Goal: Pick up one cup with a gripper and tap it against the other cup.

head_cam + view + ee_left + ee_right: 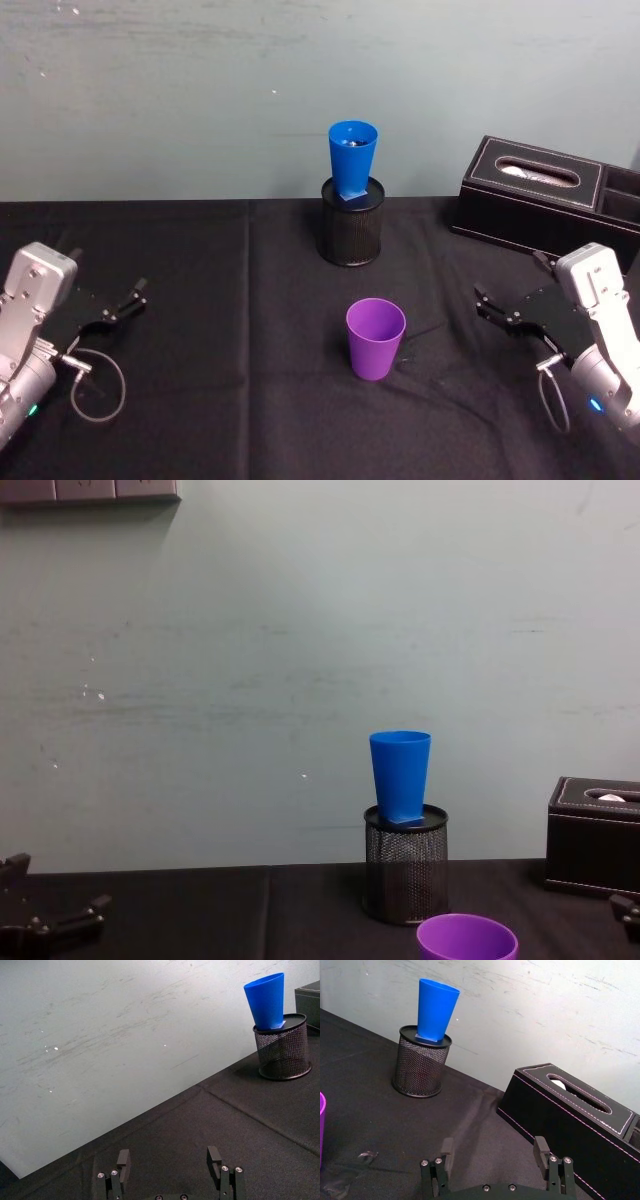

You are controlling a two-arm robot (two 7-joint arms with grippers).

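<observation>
**Nothing grabbed yet: the pick-up is the step in hand**

The purple tapered plastic cup (376,338) stands upright, mouth up, on the black cloth-covered table (220,410), about mid-table on the near side. Nothing touches it. The bright blue tapered plastic cup (352,160) is farther back, roughly behind it. It stands narrow end down on top of an upturned black wire-mesh pen holder (352,235), so all of it is above the holder. A black stitched tissue box (528,198) sits far right, well apart from both cups.

The right gripper (481,303) hangs low on the right side of the table. Its fingers are spread wide with nothing between them, pointing in toward the purple cup but clear of it. The left gripper (139,293) is over on the left, also spread and empty. It's farther from the cup, so it looks like the idle one.

So this looks like the very start: reach and grasp not yet done. Best guess for the next move is that the right gripper slides left to straddle the purple cup's wall. It should close gently, since thin plastic probably flexes, then lift. The lift needs to go fairly high because the blue cup sits raised on the holder. The tap should be light, as that cup looks only loosely perched and could tip off.
</observation>
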